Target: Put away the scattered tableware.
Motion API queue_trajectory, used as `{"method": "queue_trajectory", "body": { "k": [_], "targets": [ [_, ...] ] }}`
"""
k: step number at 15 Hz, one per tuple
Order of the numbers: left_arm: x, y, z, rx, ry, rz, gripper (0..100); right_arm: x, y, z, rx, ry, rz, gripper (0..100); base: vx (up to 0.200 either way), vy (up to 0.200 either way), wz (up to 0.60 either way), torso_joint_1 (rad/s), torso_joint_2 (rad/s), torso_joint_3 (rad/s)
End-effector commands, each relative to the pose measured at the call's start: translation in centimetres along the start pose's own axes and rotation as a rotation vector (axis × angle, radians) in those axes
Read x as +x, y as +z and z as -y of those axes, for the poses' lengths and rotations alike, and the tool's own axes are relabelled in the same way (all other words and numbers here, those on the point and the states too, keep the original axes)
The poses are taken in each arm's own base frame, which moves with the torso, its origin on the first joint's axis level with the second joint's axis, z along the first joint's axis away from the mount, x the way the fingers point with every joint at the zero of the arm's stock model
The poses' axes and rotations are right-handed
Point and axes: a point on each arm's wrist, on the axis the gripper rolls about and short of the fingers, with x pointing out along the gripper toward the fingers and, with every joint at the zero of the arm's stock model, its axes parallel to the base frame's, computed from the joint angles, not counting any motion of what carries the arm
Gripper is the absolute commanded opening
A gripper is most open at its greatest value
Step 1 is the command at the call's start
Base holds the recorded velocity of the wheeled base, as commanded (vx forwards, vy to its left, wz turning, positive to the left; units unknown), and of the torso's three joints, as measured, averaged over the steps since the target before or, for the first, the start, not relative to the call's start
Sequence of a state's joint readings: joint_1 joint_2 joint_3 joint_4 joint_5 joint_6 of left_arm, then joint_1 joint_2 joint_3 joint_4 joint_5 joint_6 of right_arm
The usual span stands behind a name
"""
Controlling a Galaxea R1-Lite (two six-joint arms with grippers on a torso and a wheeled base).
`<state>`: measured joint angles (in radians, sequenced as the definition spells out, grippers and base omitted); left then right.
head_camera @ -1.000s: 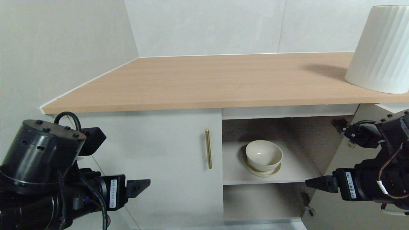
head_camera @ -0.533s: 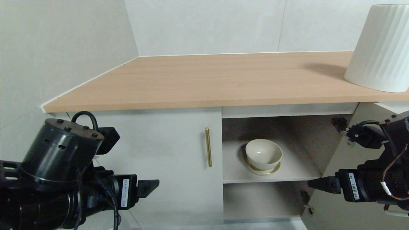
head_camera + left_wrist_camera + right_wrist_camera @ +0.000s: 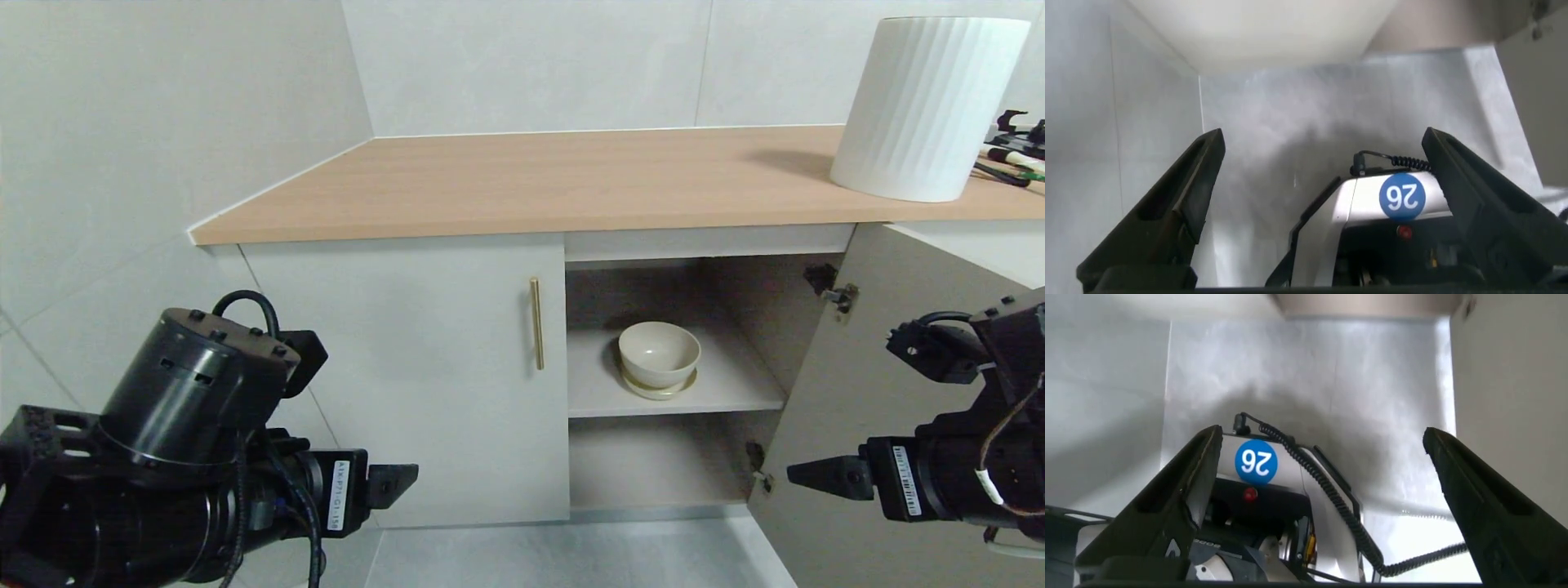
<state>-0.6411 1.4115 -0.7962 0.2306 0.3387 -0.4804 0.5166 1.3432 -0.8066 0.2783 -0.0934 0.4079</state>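
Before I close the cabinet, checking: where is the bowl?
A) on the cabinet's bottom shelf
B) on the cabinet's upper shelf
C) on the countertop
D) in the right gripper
B: the bowl rests on a plate on the upper shelf.

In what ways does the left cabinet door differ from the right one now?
The pale grey left cabinet door is shut flat against the cabinet; the pale grey right cabinet door stands swung open. The left door shows its outer face with a slim brass bar handle; the right door shows its inner face with metal hinges. Both are plain flat panels under the wooden countertop.
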Motion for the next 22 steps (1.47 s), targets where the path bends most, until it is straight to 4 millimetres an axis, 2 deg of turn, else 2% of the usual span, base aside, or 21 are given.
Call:
{"method": "queue_trajectory", "body": {
  "k": [1, 6, 16, 19, 22],
  "targets": [
    [0.1, 0.0, 0.0, 0.0, 0.002, -0.003, 100, 0.2, 0.0, 0.0, -0.001, -0.002, -0.005, 100, -0.2, 0.0, 0.0, 0.002, 0.0, 0.002],
    [0.1, 0.0, 0.0, 0.0, 0.003, -0.002, 100, 0.3, -0.2, 0.0, -0.014, -0.005, -0.012, 100, -0.2, 0.0, 0.0, 0.003, 0.0, 0.004],
    [0.2, 0.0, 0.1, 0.003, 0.006, -0.004, 100, 0.1, -0.2, 0.1, -0.013, -0.007, -0.008, 100, 0.0, 0.0, 0.0, 0.0, 0.0, 0.0],
    [0.2, -0.1, 0.0, 0.003, 0.007, -0.006, 100, -0.4, -0.5, 0.2, -0.019, -0.007, -0.013, 100, 0.0, -0.2, 0.0, -0.001, 0.0, 0.007],
    [0.2, -0.1, 0.0, 0.003, 0.007, -0.006, 100, -2.6, -2.1, 0.5, -0.142, 0.011, -0.084, 100, 0.0, -0.2, 0.0, 0.007, 0.0, 0.001]
  ]
}}
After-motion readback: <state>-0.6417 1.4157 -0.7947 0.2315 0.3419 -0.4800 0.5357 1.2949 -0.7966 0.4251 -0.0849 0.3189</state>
